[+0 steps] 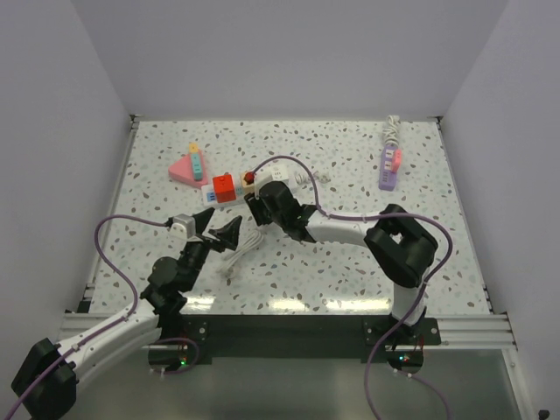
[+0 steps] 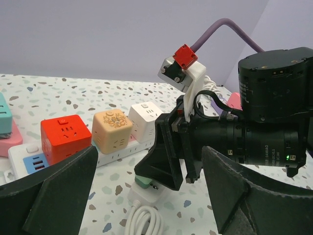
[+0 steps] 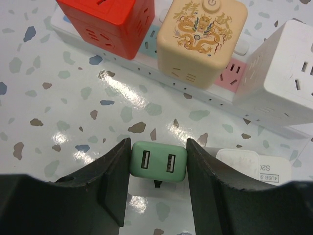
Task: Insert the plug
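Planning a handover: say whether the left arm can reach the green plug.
Probably. The right end effector is shut on the green plug, covering both its sides, but the open left end effector is close by.

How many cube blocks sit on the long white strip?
3, in a row on the power strip: red cube at one end, beige cube in the middle, white cube at the other. More may be hidden.

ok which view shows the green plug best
The right wrist view: the green plug sits squarely in the right gripper, both USB ports facing the camera. The left wrist view shows only a sliver of it under that gripper. In the top view the arm hides it.
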Robot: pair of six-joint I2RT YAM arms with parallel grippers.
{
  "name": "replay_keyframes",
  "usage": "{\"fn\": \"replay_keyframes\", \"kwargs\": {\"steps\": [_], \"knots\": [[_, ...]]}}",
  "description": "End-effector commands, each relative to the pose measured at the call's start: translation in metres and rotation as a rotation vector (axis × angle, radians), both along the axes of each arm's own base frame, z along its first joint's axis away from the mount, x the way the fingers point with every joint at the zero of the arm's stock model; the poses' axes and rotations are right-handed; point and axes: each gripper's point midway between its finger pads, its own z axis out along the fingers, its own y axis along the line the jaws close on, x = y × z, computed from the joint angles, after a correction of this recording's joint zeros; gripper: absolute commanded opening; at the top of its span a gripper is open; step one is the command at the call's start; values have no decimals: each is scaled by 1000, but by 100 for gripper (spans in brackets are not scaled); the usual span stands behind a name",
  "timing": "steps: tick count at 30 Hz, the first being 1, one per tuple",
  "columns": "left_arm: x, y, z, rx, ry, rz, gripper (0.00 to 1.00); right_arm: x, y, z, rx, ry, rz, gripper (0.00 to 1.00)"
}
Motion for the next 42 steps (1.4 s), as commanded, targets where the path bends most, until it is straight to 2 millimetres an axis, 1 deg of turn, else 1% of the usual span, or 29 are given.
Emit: {"fn": "replay_keyframes", "kwargs": {"steps": [1, 4, 7, 8, 10, 11, 13, 14, 16, 17, 21, 27, 28, 33, 34, 36, 37, 39, 42], "knots": [[-5, 7, -43, 48, 65, 7, 93, 2, -3, -23, -52, 21, -21, 0], [-5, 8, -41, 45, 62, 10, 92, 1, -6, -30, -64, 29, -29, 0], [-5, 9, -40, 42, 57, 14, 93, -4, -11, -36, -58, 42, -41, 0], [-5, 9, -41, 44, 59, 12, 92, -7, -16, -39, -60, 47, -45, 0], [-5, 9, -41, 44, 59, 15, 92, -10, -18, -39, -44, 51, -55, 0], [-5, 9, -41, 46, 60, 15, 92, -14, -25, -42, -50, 55, -66, 0], [-5, 9, -42, 49, 60, 13, 92, -17, -28, -44, -39, 61, -79, 0], [-4, 9, -41, 47, 59, 16, 93, -21, -34, -51, -53, 67, -89, 0], [-4, 9, -41, 49, 58, 15, 93, -25, -36, -56, -48, 76, -95, 0], [-4, 9, -41, 49, 58, 15, 93, -27, -39, -62, -60, 83, -100, 0], [-5, 9, -41, 50, 57, 12, 92, -31, -48, -79, -84, 99, -123, 0], [-5, 9, -42, 52, 59, 13, 93, -35, -51, -94, -101, 113, -124, 0], [-5, 9, -42, 51, 59, 13, 93, -39, -52, -100, -108, 122, -119, 0], [-5, 11, -41, 51, 56, 17, 93, -49, -55, -115, -134, 128, -129, 0], [-5, 11, -40, 50, 55, 18, 92, -53, -58, -120, -148, 133, -130, 0], [-5, 11, -40, 50, 55, 20, 93, -56, -58, -122, -143, 137, -137, 0], [-5, 12, -41, 51, 58, 23, 92, -62, -61, -127, -154, 141, -137, 0], [-5, 14, -41, 50, 56, 29, 93, -66, -63, -131, -162, 143, -146, 0], [-5, 14, -39, 47, 52, 29, 93, -74, -67, -144, -175, 164, -148, 0]]}}
